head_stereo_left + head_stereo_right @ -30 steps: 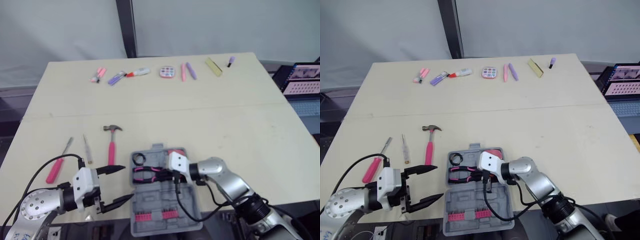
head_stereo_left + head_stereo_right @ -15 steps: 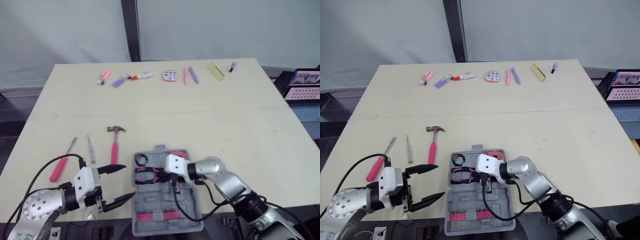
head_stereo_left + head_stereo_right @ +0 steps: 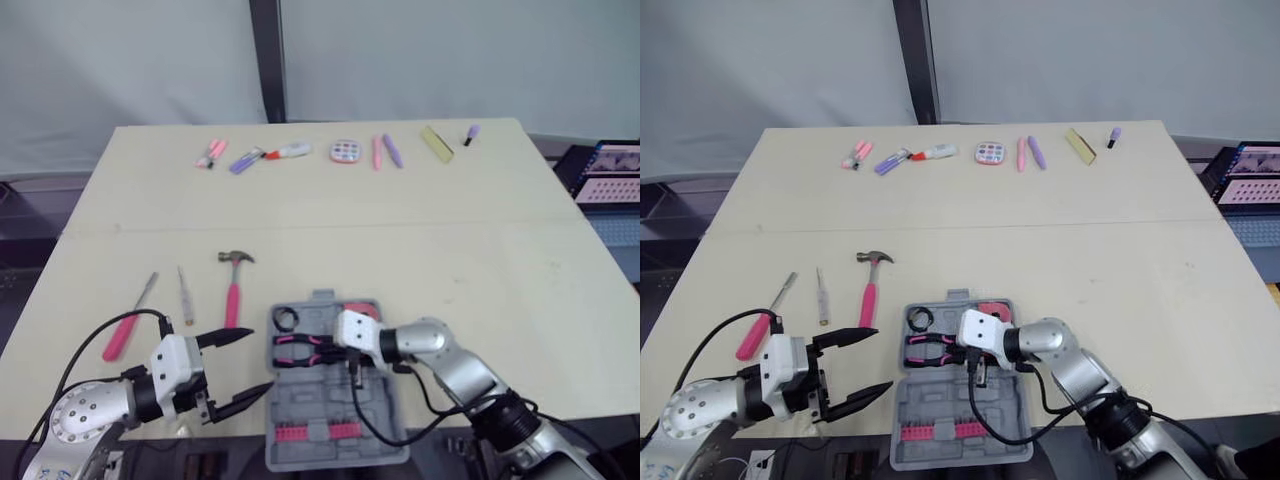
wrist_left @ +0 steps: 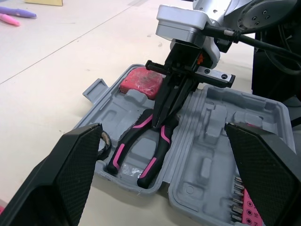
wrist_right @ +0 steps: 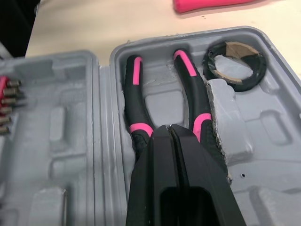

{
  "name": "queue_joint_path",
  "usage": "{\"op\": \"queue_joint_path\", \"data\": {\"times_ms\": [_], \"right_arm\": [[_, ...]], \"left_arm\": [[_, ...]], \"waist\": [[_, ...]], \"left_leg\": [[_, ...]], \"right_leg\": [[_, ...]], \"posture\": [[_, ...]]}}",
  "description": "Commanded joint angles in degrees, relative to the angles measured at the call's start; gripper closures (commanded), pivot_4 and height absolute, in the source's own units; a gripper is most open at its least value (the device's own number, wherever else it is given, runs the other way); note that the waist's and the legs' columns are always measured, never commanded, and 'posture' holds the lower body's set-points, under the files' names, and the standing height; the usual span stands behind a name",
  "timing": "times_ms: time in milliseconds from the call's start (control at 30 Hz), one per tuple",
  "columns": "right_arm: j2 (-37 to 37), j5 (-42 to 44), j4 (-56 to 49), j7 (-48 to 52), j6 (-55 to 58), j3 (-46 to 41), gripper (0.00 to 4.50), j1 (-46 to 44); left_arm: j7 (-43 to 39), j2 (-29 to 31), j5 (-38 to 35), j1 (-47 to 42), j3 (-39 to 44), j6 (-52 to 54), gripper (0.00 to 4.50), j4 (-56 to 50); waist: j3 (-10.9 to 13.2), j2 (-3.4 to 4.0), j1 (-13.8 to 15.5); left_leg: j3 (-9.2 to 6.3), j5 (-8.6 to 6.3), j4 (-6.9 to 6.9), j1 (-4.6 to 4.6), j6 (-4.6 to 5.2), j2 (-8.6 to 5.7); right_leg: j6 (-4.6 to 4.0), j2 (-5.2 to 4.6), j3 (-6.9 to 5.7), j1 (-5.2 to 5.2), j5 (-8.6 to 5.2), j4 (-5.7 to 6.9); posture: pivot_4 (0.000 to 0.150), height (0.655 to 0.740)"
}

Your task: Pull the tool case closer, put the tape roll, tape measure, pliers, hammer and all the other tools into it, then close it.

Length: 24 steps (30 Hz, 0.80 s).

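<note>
— While the right gripper [image 4: 165, 115] keeps its two black fingers pressed together, what lies under them?
— The pliers [image 5: 136, 94], with rubbery pink-and-black grips, set in a moulded recess of the grey plastic tool case [image 3: 320, 405]. The fingertips are between the grips. Beside one grip sits the tape roll [image 5: 237, 84], a black ring with a cardboard core.
— And the left gripper [image 3: 255, 362]?
— Spread wide, with cross-hatched pads, just beside the case. The pink-handled hammer [image 3: 232, 295] lies ahead of it.

table [image 3: 450, 250] | tool case [image 3: 312, 405], hammer [image 3: 233, 292], screwdrivers [image 3: 120, 336] | pens [image 3: 386, 151] far edge
</note>
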Motion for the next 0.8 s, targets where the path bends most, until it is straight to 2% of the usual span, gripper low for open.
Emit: {"op": "queue_joint_path", "data": {"times_ms": [33, 167, 300, 467, 733, 800], "right_arm": [[-1.05, 5.52, -5.83, 0.02, 8.22, -5.34, 4.45, 0.27], [-2.43, 11.66, -14.04, 0.27, 15.49, -10.46, 4.45, -0.57], [-4.64, 15.14, -19.52, -1.35, 19.99, -15.29, 4.45, 0.86], [-10.08, 18.22, -26.63, -2.7, 21.96, -23.77, 4.45, 8.76], [-19.37, 19.69, -25.59, 0.49, 20.77, -31.03, 4.45, 17.77], [-21.26, 21.78, -25.34, 2.08, 21.13, -33.56, 3.92, 19.96]], "left_arm": [[1.1, -1.15, 0.67, -2.31, -1.93, -0.43, 0.0, 1.07], [1.13, -1.28, 2.68, -4.75, -3.77, -1.58, 0.0, 2.78], [2.71, -2.58, 3.08, -6.73, -4.34, -1.76, 0.0, 3.87], [5.39, -4.13, 1.14, -5.49, -2.5, 0.32, 0.0, 3.08], [5.33, -1.78, -0.58, -1.82, 0.6, 4.08, 0.0, 0.82], [6.59, -2.03, -0.16, 0.74, 2.16, 4.08, 0.0, -0.69]], "waist": [[0.14, 0.12, 0.1], [0.26, 0.24, -0.24], [0.28, 0.26, -0.34], [0.4, 0.13, -0.07], [0.46, 0.09, 0.02], [0.47, 0.08, 0.0]], "left_leg": [[0.01, 0.0, 0.01, -0.1, 0.0, -0.02], [0.0, 0.01, 0.29, -0.83, 0.0, 0.01], [0.01, 0.02, 0.22, -0.85, 0.0, 0.06], [0.04, 0.01, 0.25, -0.88, 0.01, 0.03], [0.06, 0.03, 0.26, -0.87, 0.03, 0.06], [0.06, 0.03, 0.21, -0.88, 0.03, 0.06]], "right_leg": [[0.0, -0.02, 0.02, 0.0, 0.0, 0.0], [0.0, 0.07, -0.03, -0.41, 0.0, 0.02], [0.0, 0.1, -0.07, -0.49, 0.0, 0.04], [0.0, 0.07, -0.05, -0.47, 0.0, 0.01], [0.0, 0.08, -0.04, -0.38, 0.0, -0.1], [0.0, 0.08, -0.05, -0.37, 0.0, -0.15]], "posture": [[0.15, 0.74], [0.15, 0.74], [0.15, 0.74], [0.15, 0.74], [0.15, 0.74], [0.15, 0.74]]}}
